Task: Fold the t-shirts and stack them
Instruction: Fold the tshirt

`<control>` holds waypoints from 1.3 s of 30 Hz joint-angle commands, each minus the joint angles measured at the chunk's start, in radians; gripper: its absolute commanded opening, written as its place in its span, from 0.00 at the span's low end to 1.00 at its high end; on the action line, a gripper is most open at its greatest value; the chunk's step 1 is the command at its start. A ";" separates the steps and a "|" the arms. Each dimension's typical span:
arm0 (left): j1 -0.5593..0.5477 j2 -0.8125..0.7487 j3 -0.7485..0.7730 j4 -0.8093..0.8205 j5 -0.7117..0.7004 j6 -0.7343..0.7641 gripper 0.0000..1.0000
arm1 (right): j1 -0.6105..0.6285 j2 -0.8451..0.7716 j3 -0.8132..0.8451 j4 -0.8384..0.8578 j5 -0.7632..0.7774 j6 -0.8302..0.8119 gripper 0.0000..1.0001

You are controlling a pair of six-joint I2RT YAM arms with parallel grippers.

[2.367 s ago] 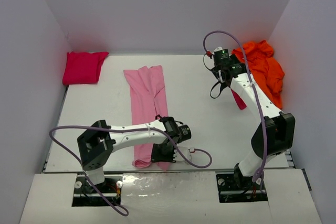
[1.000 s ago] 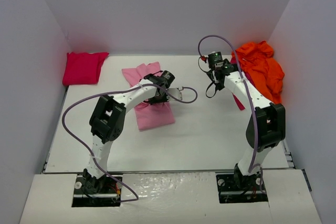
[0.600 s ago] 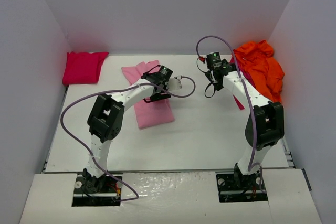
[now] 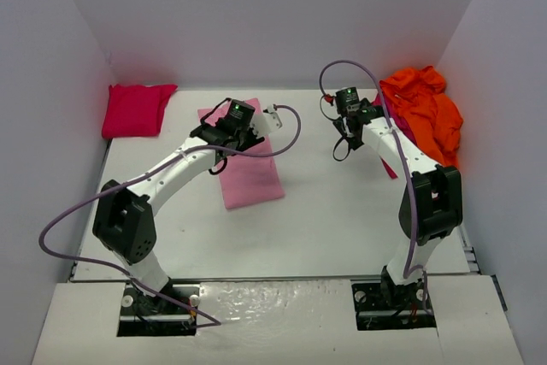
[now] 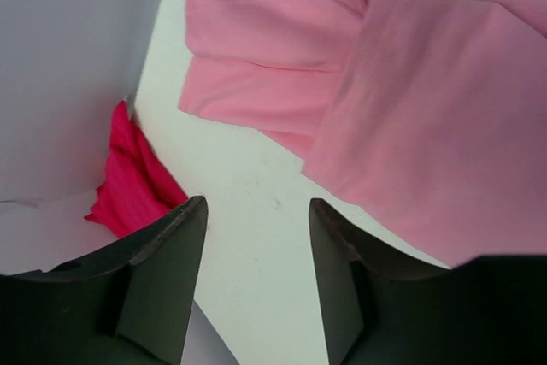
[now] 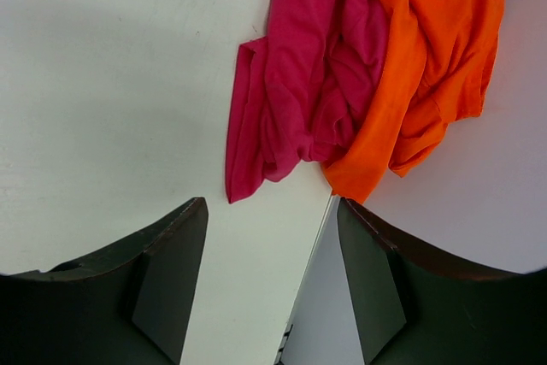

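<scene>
1. The light pink t-shirt (image 4: 248,164) lies folded into a long strip on the table (image 4: 325,211), left of centre, running from far to near.
2. The left end effector (image 5: 255,211) hangs over the far end of that strip. Its jaws are apart, and only bare table shows between them.
3. The red t-shirt (image 4: 135,110) sits folded in the far left corner, against the wall.
4. The bright orange t-shirt (image 4: 427,113) is heaped, unfolded, in the far right corner.
5. The right end effector (image 6: 272,207) hovers just left of that heap, its jaws spread and gripping nothing.
6. The right wrist view shows the dark crimson t-shirt (image 6: 308,83) crumpled, touching the orange one and partly under it. From the top camera only a sliver of it shows beside the right arm.
7. The left wrist view shows the pink shirt's layered folds and sleeve edges, with a corner of the red shirt at the wall.
8. Only the top camera shows all the shirts at once, the pink strip well apart from both corners.
</scene>
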 commanded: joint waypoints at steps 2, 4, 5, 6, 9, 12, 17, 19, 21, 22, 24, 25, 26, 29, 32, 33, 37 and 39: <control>-0.042 -0.044 -0.023 -0.164 0.197 -0.084 0.58 | 0.009 -0.048 0.002 0.030 0.038 0.015 0.60; -0.083 -0.050 -0.062 -0.194 0.223 -0.102 0.63 | 0.009 -0.049 0.003 0.030 0.042 0.012 0.60; -0.105 -0.055 -0.091 -0.205 0.235 -0.110 0.65 | 0.009 -0.049 0.005 0.030 0.045 0.011 0.60; -0.133 -0.063 -0.141 -0.204 0.240 -0.113 0.69 | 0.009 -0.046 0.009 0.030 0.050 0.009 0.61; -0.214 -0.083 -0.208 -0.179 0.238 -0.136 0.76 | 0.007 -0.035 0.028 0.032 0.083 0.003 0.63; -0.228 -0.070 -0.214 -0.190 0.259 -0.152 0.79 | 0.005 -0.034 0.037 0.031 0.099 0.000 0.63; -0.226 -0.009 -0.218 -0.159 0.250 -0.147 0.85 | 0.001 -0.052 0.031 0.031 0.101 0.001 0.65; -0.226 0.017 -0.218 -0.143 0.228 -0.154 0.85 | -0.001 -0.055 0.023 0.032 0.097 0.002 0.65; -0.225 0.038 -0.216 -0.131 0.211 -0.153 0.85 | -0.001 -0.056 0.019 0.033 0.094 0.003 0.65; -0.225 0.045 -0.215 -0.125 0.210 -0.152 0.85 | -0.001 -0.056 0.017 0.033 0.093 0.004 0.65; -0.229 0.054 -0.215 -0.111 0.175 -0.157 0.85 | -0.003 -0.056 0.013 0.036 0.090 0.002 0.65; -0.229 0.061 -0.216 -0.103 0.164 -0.159 0.85 | -0.003 -0.054 0.012 0.038 0.087 0.002 0.65; -0.229 0.068 -0.217 -0.095 0.155 -0.160 0.85 | -0.003 -0.053 0.012 0.039 0.084 0.002 0.65; -0.228 0.094 -0.217 -0.082 0.149 -0.153 0.85 | -0.004 -0.050 0.014 0.037 0.078 0.002 0.65; -0.231 0.133 -0.204 -0.079 0.145 -0.150 0.83 | -0.004 -0.050 0.014 0.039 0.074 0.002 0.65; -0.231 0.151 -0.192 -0.089 0.137 -0.153 0.80 | -0.004 -0.050 0.012 0.040 0.075 0.001 0.65; -0.231 0.195 -0.180 -0.075 0.114 -0.147 0.75 | -0.004 -0.058 0.001 0.045 0.073 -0.002 0.65; -0.229 0.218 -0.170 -0.082 0.110 -0.146 0.61 | -0.004 -0.058 -0.001 0.047 0.072 -0.004 0.65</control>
